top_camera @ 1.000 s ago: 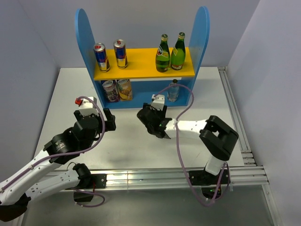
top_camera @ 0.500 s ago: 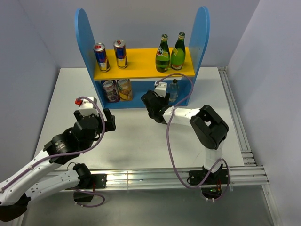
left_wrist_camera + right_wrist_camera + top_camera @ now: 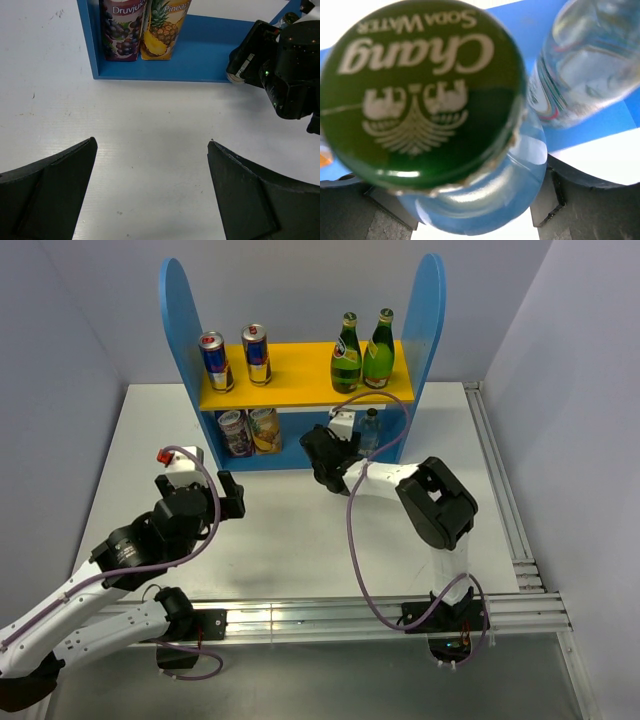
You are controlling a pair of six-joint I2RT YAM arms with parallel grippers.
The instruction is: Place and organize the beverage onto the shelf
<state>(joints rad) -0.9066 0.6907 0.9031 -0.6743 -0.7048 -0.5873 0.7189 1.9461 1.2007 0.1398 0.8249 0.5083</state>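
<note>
The shelf (image 3: 300, 378) stands at the back, with blue round-topped sides, a yellow upper board and a blue base (image 3: 200, 50). My right gripper (image 3: 326, 456) is at the front of the lower level, shut on a clear soda water bottle with a green cap (image 3: 425, 95). Its fingers (image 3: 580, 210) clamp the bottle's body from both sides. A second clear bottle (image 3: 585, 65) stands just beyond it on the blue base, and it also shows in the top view (image 3: 369, 432). My left gripper (image 3: 151, 145) is open and empty over the white table, in front of the shelf's left half (image 3: 228, 498).
Two cans (image 3: 215, 360) and two green bottles (image 3: 346, 355) stand on the yellow board. Two juice cartons (image 3: 120, 30) stand at the left of the lower level. The right arm's wrist (image 3: 285, 65) sits at the base's front edge. A rail runs along the table's right side.
My right gripper has carried the bottle from the middle of the table back to the front of the lower shelf level, beside the other clear bottle. The left arm has barely moved.
</note>
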